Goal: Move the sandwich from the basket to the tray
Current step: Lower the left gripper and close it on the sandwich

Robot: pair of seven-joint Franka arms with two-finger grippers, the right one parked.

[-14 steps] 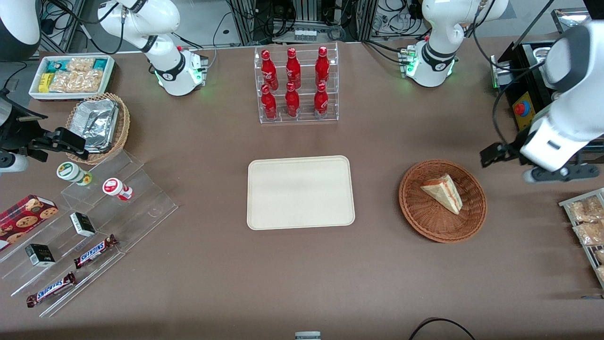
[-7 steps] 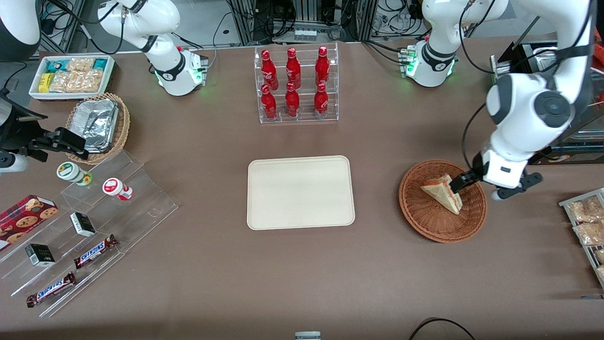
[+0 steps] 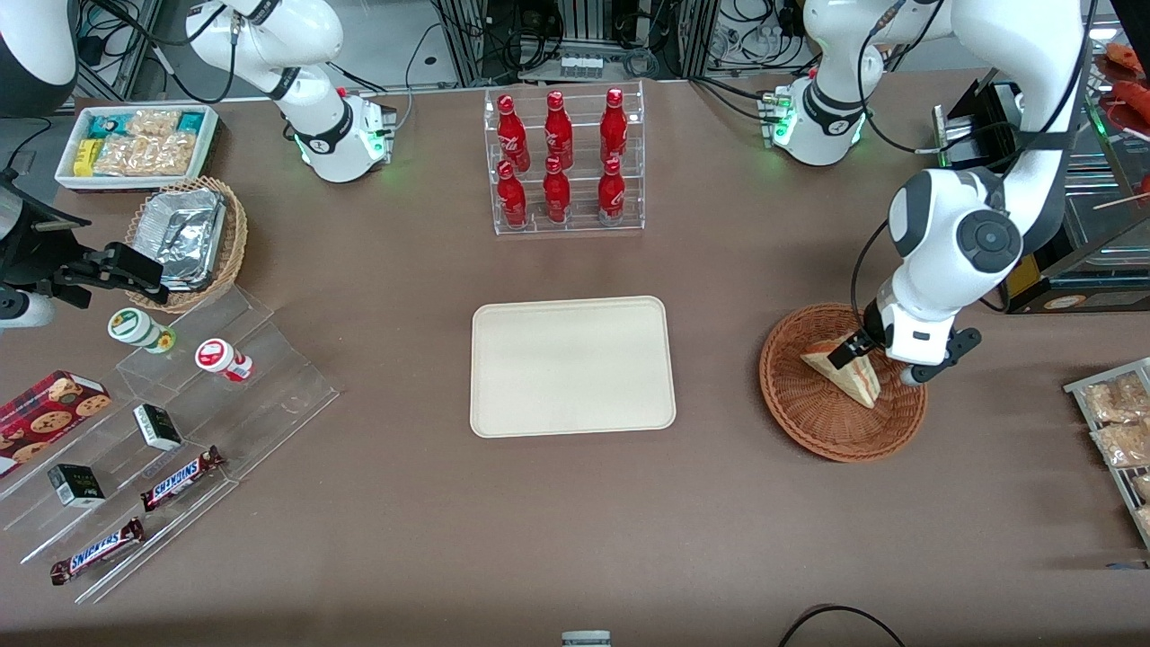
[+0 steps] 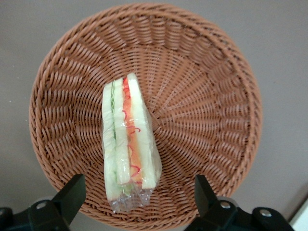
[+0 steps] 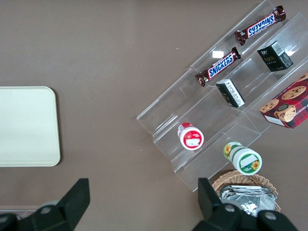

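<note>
Claw moved in over sandwich | fingers spread | basket holds sandwich

The left arm's hand points straight down, its fingers apparently spread wide.

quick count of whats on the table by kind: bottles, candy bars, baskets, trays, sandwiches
red bottles: 6
Snickers bars: 2
wicker baskets: 2, the basket and the foil-tray basket
cream tray: 1
sandwich: 1, lying in the basket
total: 12
The gripper hangs open over the sandwich.
</note>
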